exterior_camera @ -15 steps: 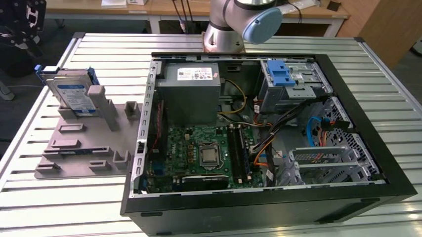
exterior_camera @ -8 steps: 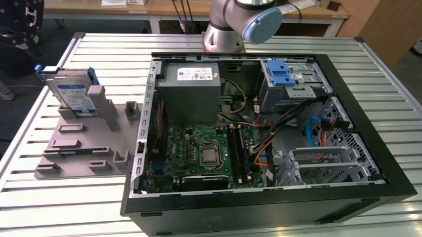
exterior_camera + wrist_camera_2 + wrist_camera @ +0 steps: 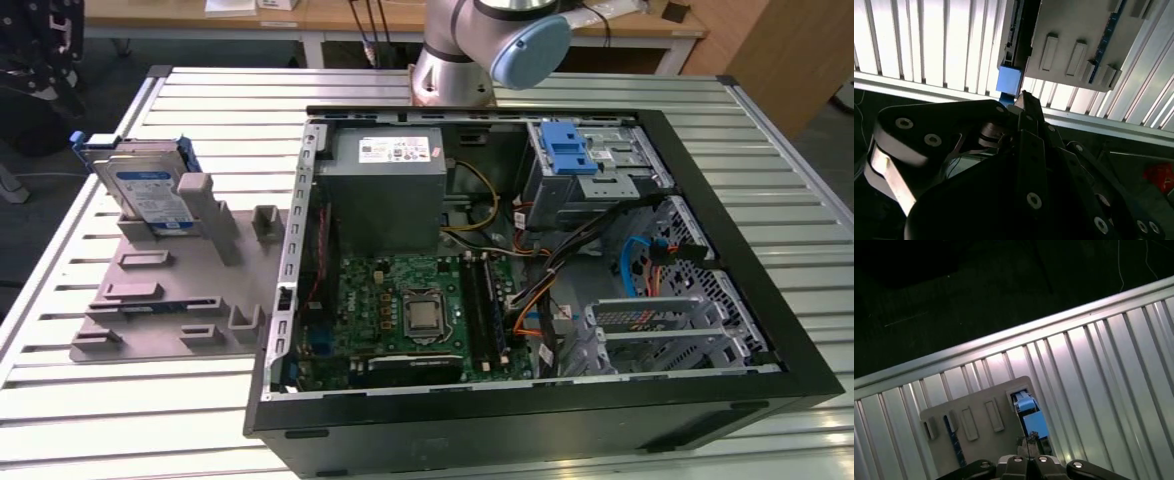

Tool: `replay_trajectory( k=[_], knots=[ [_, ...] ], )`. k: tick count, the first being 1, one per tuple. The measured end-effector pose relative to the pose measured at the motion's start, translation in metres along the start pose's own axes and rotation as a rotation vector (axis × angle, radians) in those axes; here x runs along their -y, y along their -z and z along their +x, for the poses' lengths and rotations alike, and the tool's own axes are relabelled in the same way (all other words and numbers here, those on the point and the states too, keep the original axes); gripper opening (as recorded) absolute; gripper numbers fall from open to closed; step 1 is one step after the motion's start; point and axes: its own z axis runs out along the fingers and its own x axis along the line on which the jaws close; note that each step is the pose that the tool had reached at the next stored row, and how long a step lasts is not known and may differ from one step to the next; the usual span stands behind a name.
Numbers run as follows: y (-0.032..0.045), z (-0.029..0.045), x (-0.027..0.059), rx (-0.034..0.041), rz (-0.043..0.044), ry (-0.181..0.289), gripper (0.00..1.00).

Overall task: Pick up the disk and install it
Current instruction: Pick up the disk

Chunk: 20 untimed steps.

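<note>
The gripper (image 3: 1028, 442) is being held closed and empty above the grey holder (image 3: 167, 295). The disk (image 3: 144, 188) is being propped, tilted, in that holder's end slot.

I take the slatted metal table (image 3: 761, 170) as my landmark. In the exterior view, a light wooden desk (image 3: 347, 18) with white papers (image 3: 234, 6) on it stands beyond the table's far edge. A brown wooden panel (image 3: 781, 55) stands off its far corner, on the exterior view's right. Dark floor (image 3: 27, 215) lies beside it on the exterior view's left. Light glares off its slats in both wrist views.
</note>
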Motion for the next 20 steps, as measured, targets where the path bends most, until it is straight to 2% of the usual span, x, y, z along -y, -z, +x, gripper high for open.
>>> replay_trajectory(
  k=[7, 15, 20],
  knots=[
    [0.0000, 0.0000, 0.0000, -0.0034, -0.0017, 0.088, 0.11],
    [-0.0008, 0.0000, 0.0000, -0.0091, -0.0045, 0.230, 0.11],
    [-0.0050, -0.0021, 0.0010, -0.0099, -0.0046, 0.246, 0.11]
  ],
)
